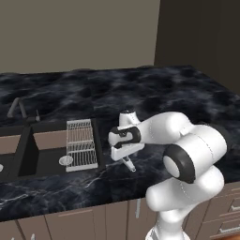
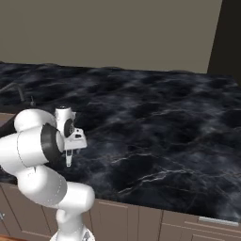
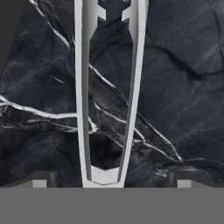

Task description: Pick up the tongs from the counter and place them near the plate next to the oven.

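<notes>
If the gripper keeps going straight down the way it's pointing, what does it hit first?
Probably the slim silver-grey metal tongs, lying on the black marble-look counter between the open gripper's fingertips; depth unclear.

- Glossy black white-veined bench, over brown-grey drawers.
- Lying flat on it: silver tongs, arms spread.
- At sink's edge: white wire rack.

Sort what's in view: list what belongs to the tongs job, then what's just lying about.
Job:
- tongs, flat on the counter
- gripper, jaws open on either side of the tongs' joined end

Lying about:
- white wire rack beside the sink
- faucet
</notes>
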You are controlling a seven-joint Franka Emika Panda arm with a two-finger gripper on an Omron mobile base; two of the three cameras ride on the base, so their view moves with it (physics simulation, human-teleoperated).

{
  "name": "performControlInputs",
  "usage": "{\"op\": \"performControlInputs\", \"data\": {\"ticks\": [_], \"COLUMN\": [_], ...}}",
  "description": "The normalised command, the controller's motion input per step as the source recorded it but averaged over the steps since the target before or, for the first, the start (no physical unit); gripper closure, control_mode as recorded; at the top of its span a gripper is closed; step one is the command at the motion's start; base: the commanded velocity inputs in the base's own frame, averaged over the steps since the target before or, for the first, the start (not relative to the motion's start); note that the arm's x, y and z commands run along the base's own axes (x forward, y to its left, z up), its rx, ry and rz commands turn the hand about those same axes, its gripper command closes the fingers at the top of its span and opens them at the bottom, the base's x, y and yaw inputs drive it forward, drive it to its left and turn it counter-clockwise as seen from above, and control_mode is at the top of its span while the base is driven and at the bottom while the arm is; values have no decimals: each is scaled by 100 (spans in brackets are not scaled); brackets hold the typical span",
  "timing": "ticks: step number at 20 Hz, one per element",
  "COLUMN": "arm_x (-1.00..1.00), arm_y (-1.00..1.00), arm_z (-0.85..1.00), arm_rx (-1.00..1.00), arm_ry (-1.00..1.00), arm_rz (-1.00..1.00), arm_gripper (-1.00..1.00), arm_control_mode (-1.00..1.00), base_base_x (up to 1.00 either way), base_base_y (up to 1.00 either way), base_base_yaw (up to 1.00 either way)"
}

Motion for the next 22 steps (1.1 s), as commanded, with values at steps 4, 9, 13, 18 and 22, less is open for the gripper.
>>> {"op": "performControlInputs", "data": {"ticks": [4,9,13,18,22], "arm_x": [-40,-6,1,0,0], "arm_y": [0,0,0,0,0], "arm_z": [0,-7,-22,-33,-40], "arm_rx": [0,0,0,0,0], "arm_ry": [0,0,0,0,0], "arm_rz": [0,0,0,0,0], "arm_gripper": [-100,-100,-100,-100,-100], "arm_control_mode": [-100,-100,-100,-100,-100], "base_base_x": [0,0,0,0,0], "base_base_y": [0,0,0,0,0], "base_base_yaw": [0,0,0,0,0]}}
